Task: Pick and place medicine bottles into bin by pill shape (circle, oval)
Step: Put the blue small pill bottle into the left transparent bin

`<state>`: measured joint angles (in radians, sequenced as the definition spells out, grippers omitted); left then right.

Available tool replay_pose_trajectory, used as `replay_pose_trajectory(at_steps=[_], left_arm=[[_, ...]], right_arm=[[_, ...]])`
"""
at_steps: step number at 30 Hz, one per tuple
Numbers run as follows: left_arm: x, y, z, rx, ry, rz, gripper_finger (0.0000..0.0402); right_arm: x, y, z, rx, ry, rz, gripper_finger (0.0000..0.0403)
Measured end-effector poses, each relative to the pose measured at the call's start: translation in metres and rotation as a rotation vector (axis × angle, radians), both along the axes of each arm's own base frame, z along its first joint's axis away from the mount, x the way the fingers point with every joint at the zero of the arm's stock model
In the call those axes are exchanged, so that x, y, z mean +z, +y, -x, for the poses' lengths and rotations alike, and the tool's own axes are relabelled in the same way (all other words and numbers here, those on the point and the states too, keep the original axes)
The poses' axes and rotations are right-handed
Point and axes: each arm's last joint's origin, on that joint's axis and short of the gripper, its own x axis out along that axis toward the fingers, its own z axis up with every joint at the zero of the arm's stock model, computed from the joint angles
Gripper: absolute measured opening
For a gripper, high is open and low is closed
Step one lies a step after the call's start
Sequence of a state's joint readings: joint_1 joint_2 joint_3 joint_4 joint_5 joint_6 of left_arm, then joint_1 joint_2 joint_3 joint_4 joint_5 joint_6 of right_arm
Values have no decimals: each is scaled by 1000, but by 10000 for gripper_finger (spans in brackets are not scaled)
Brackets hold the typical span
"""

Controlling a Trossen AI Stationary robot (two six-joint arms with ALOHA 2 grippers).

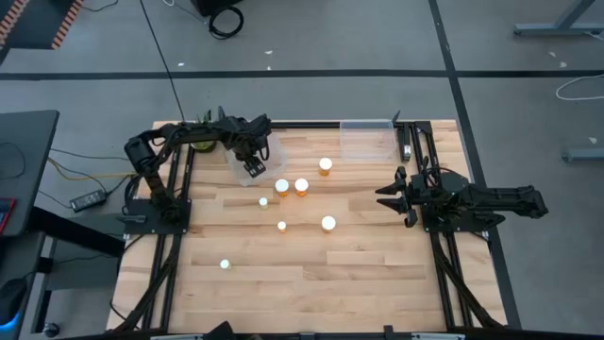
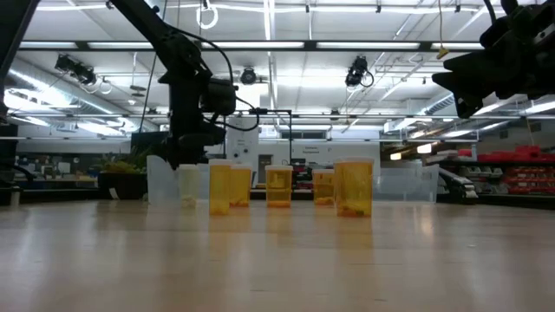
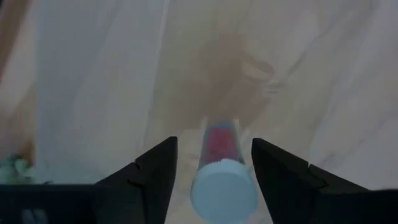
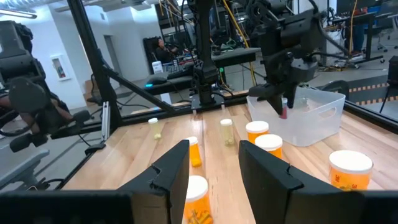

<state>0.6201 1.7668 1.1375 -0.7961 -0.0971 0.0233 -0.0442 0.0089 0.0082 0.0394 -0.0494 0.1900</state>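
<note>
Pale wooden tabletop (image 1: 311, 274) on a dark frame, set on a grey floor; a workshop with ceiling lights lies beyond its far edge. Two clear bins stand along that far edge: the left bin (image 1: 257, 162) near the left rear corner, the right bin (image 1: 367, 140) near the right rear corner, well apart. The left gripper (image 1: 255, 168) hangs over the left bin, jaws apart. A narrow bottle (image 3: 222, 171) with a white cap and red contents lies between the fingers, with a gap showing on each side, above the bin's floor. The right gripper (image 1: 389, 198) waits near the right edge, jaws part open and empty.

Seven medicine bottles stand on the boards. Three wide orange ones (image 1: 302, 186) cluster just beside the left bin, and a fourth (image 1: 328, 224) stands alone towards the centre. Three narrow ones are spread out: (image 1: 263, 201), (image 1: 281, 226), and one (image 1: 226, 264) nearer the front left. The whole front strip and the right half of the surface are open. A small green plant (image 1: 202, 144) sits at the left rear corner.
</note>
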Motion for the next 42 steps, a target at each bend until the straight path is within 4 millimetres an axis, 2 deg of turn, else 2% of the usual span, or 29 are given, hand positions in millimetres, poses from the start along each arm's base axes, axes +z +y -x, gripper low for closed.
replay_pose_trajectory(at_steps=[7, 17, 22, 42], left_arm=[[10, 4, -6, -15, -30, -24, 217], [8, 2, -2, -29, 10, -1, 186], [8, 3, -2, -48, 48, -52, 173], [8, 3, -1, -108, 95, -90, 139]], right_arm=[[0, 0, 0, 0, 0, 0, 147], [0, 0, 0, 0, 0, 0, 147], [0, 0, 0, 0, 0, 0, 147], [0, 0, 0, 0, 0, 0, 147]])
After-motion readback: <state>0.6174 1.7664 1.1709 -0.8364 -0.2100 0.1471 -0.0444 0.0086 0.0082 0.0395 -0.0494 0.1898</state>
